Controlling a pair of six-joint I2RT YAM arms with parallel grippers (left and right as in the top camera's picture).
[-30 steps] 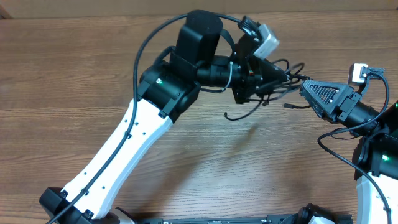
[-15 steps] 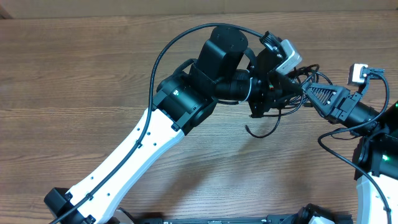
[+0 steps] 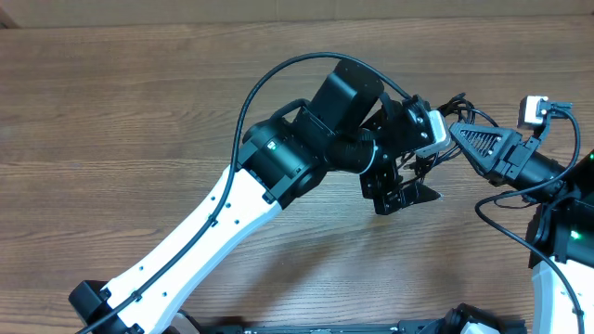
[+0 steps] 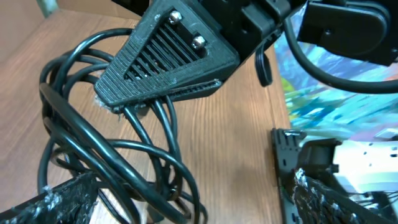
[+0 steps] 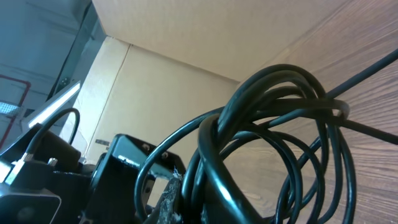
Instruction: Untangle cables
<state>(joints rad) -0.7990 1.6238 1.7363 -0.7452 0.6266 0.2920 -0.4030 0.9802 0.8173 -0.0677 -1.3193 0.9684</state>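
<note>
Nearest, over the left of the tabletop (image 3: 111,111): the white link of the left arm (image 3: 213,223), slanting up toward the far right. Past its black wrist, the left fingers (image 3: 406,193), spread wide and gripping nothing.

Between those two spread fingers, in the left wrist view, bare wood and the lower loops of the cables (image 5: 211,155). Loops closer to the left-hand finger in that view; contact with it impossible to judge.

Just beyond and to the right, the right fingers (image 3: 457,134), pressed together and pinching several black strands at their very tips. Spilling from that pinch, loose overlapping coils crossing one another; lifted or resting on the wood, hard to tell. No plug end clear enough to pick out.

In the right wrist view, the same coils bunched right against the fingers, rising in rounded loops close to the lens.

From overhead, mostly hidden under the left wrist and its camera (image 3: 432,130), with only a few thin strands showing at the far side of the pinch and just left of it.

Farther still, plain brown wood grain out to the far edge.
</note>
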